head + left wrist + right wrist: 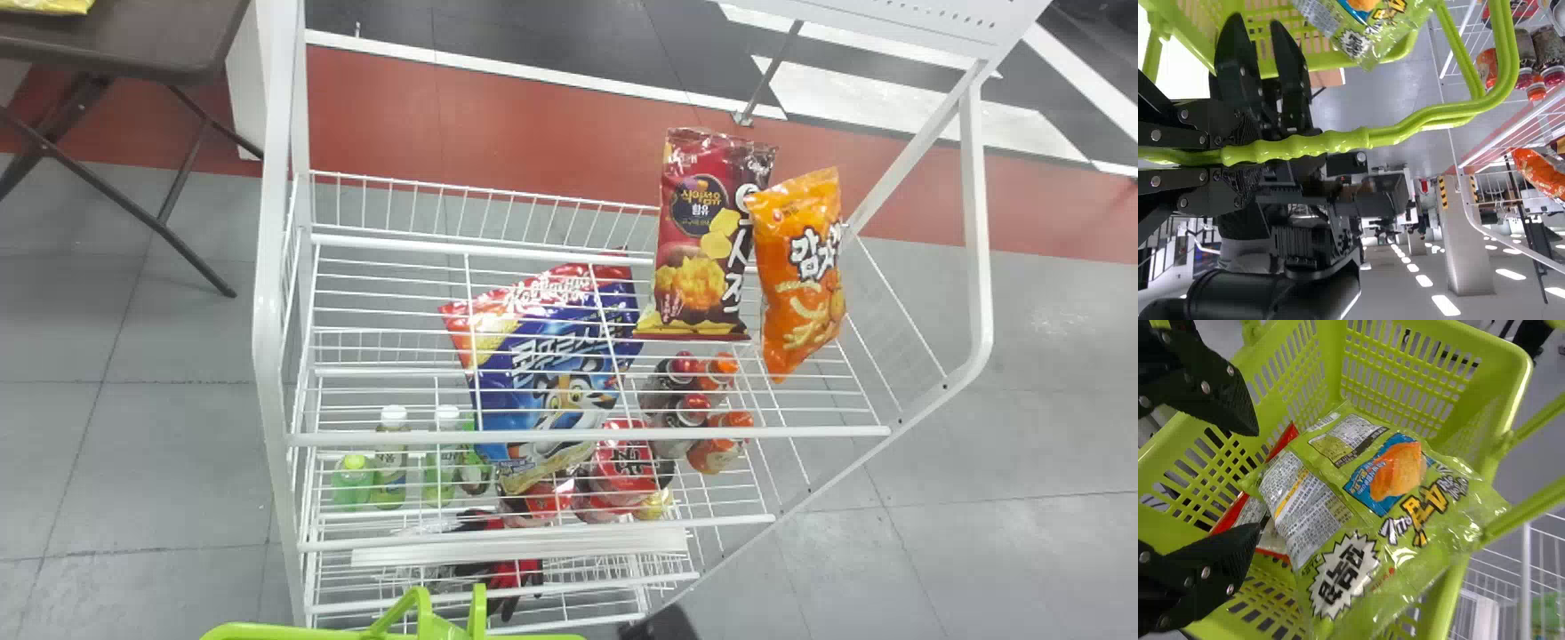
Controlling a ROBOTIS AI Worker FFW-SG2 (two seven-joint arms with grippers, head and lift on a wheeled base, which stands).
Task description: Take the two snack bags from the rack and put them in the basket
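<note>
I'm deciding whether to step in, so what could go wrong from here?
The shiny green plastic snack bag overhangs the rim of the lime-green plastic basket, so it might slide out. The black left end effector grips the basket's ribbed handle; a knock could tilt the basket. The open right end effector is near the bag and may drag it.

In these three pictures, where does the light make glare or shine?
Head view: a soft, pale sheen on the grey floor at the right; left wrist view: ceiling lights as bright white strips, and highlights along the green basket handle; right wrist view: small white glints on the wrinkled green snack bag, and a bright line along the basket rim.
</note>
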